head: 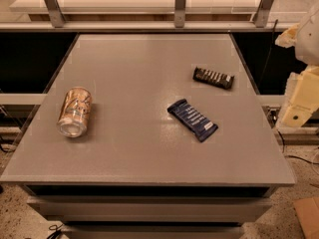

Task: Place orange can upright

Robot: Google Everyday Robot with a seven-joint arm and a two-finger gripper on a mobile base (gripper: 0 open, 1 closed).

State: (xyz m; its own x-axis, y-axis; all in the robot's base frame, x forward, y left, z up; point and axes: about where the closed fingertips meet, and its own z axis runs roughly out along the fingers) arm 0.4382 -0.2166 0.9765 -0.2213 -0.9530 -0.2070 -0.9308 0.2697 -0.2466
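The orange can [75, 112] lies on its side, long axis front-to-back, silver end toward us, well left of the gripper [299, 101], which hangs beside the table's [149, 153] right edge; we cannot tell its opening.

No text legible on any item: 0 readable strings.
Orange can [75, 111] — whitish scribbly markings on its side, no word can be made out.
Dark blue wrapper [192, 119] — pale print in bands, unreadable.
Black bar [214, 77]: light stripes only.
Gripper [297, 103], at the right edge beside the table [149, 59], bears no legible marking.
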